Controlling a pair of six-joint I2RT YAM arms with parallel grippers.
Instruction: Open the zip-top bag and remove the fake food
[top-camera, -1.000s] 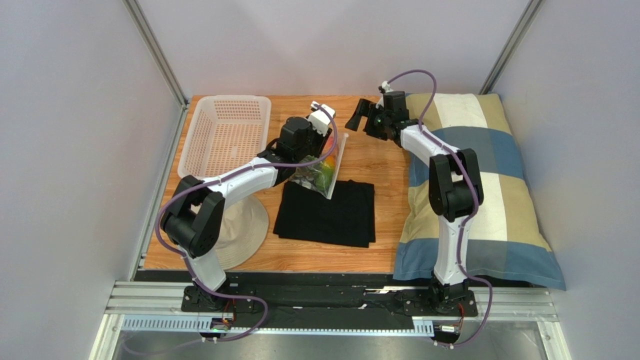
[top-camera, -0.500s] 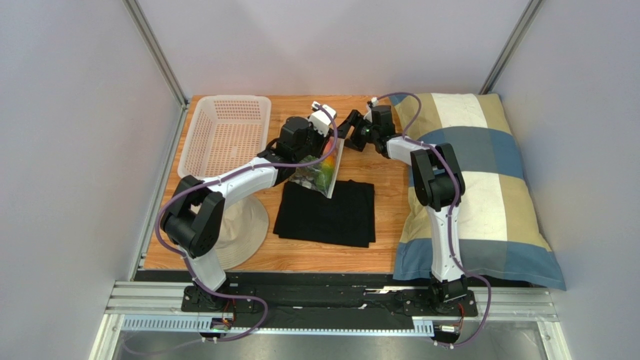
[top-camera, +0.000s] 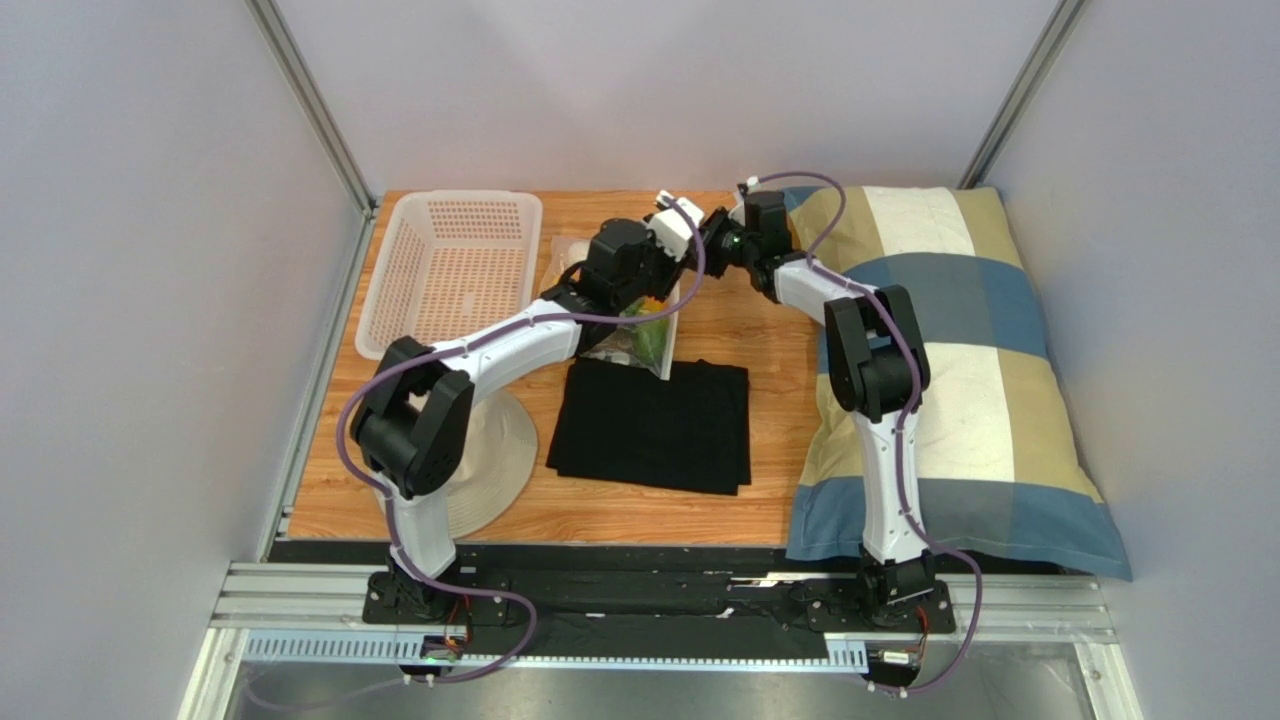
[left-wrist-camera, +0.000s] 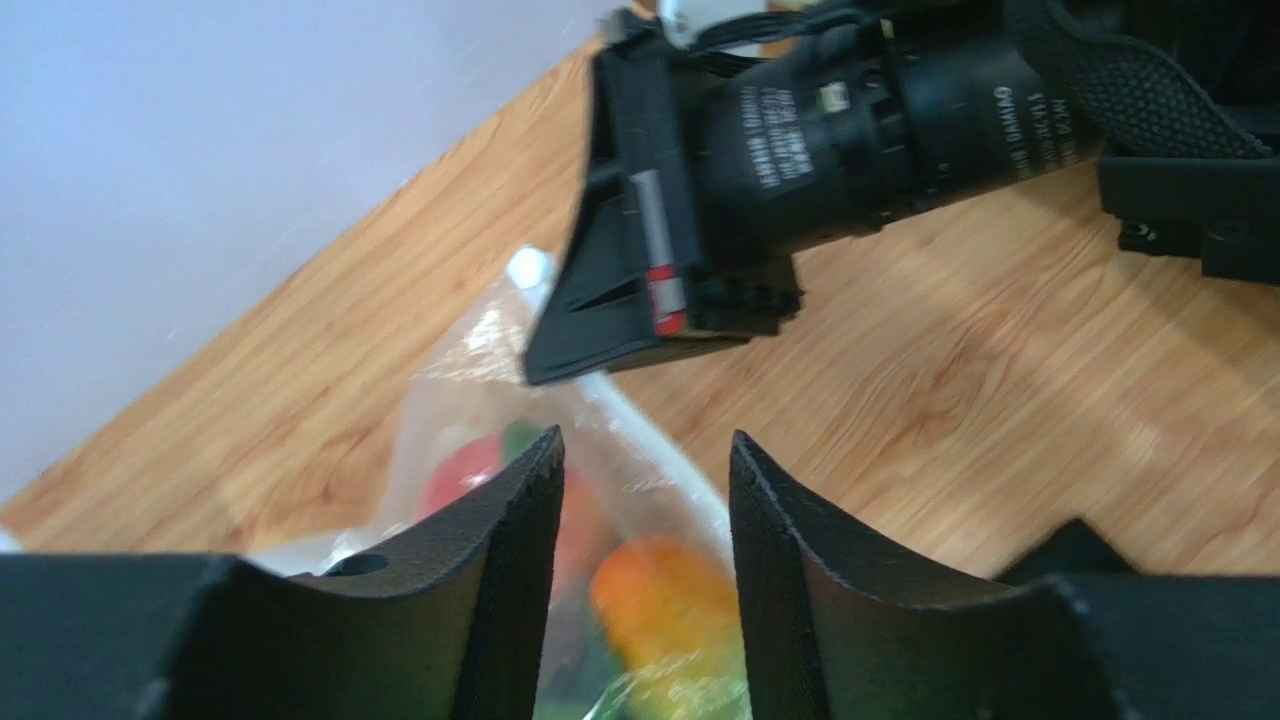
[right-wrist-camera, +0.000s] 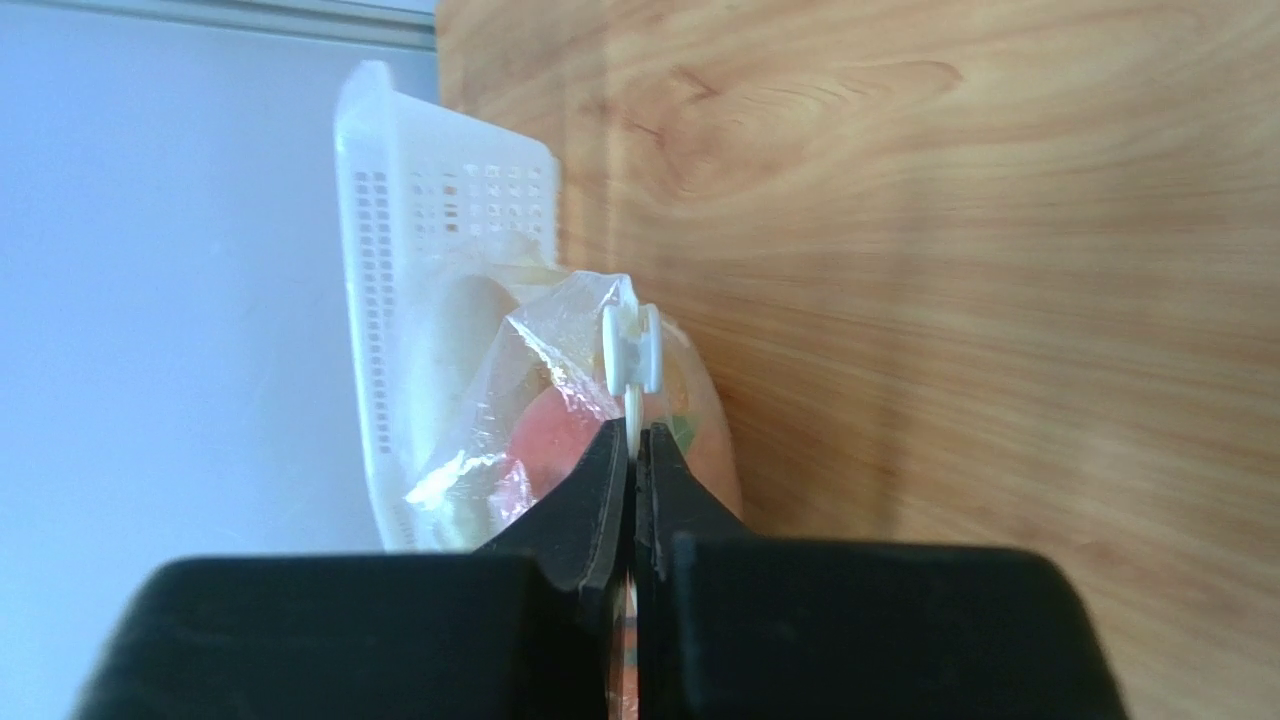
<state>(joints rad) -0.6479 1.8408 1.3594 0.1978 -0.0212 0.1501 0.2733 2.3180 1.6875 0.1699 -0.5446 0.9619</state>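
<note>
Shown just before the unzip: jaws of the right gripper (right-wrist-camera: 633, 450) pinched shut on the top edge of the zip-top bag (right-wrist-camera: 564, 383), right by the white slider, at the far middle of the bench (right-wrist-camera: 977, 225) beside the basket (right-wrist-camera: 436, 225), with the fake food (left-wrist-camera: 661, 585) inside. Draw the slider straight along the zip track — no lift, no twist — bracing the top edge with the left gripper (left-wrist-camera: 639, 495). Jaws there narrowly parted astride the film, actual pinch impossible to tell.

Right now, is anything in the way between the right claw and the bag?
Nothing visible does. The right gripper is pinched shut on the bag at its top edge, right by the white slider.
</note>
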